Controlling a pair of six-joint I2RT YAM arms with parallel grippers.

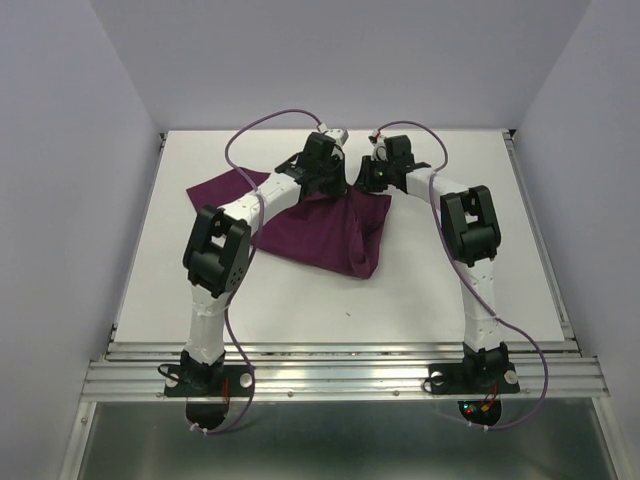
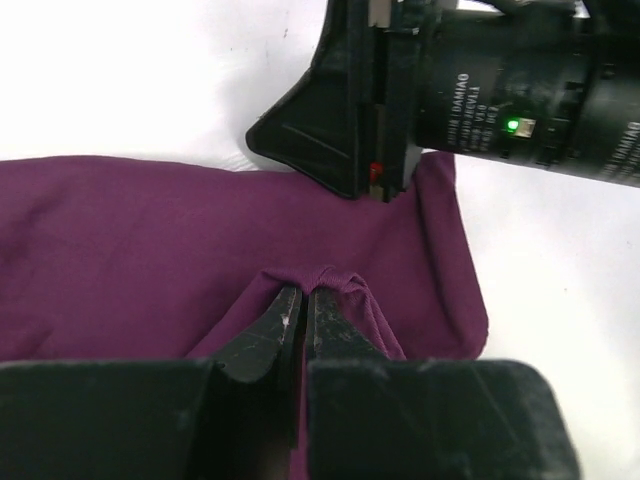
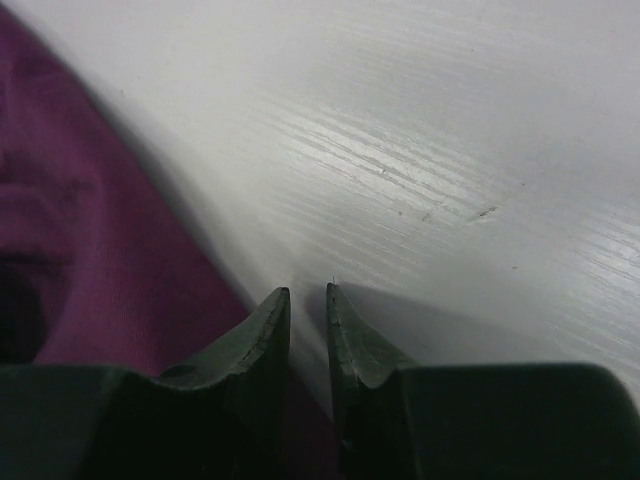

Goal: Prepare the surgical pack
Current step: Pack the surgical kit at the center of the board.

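In the top view, the two arms cross over the far edge of the purple cloth wrap [image 1: 320,238] and hide it there. Its folds keep whatever is under it out of sight. The right wrist view is dim and blurred: the right gripper [image 3: 308,292] shows a thin slit between its jaws, with the tips at the cloth's border where it meets the white surface [image 1: 450,290]. Whether cloth is caught deeper in cannot be told. The left gripper [image 2: 305,292] is closed tight, pinching up a small ridge of the cloth. The cloth lies crumpled in the far middle of the surface. Its long axis runs roughly along the far edge, with one corner pointing toward the left edge and the broader end sagging toward the near edge.
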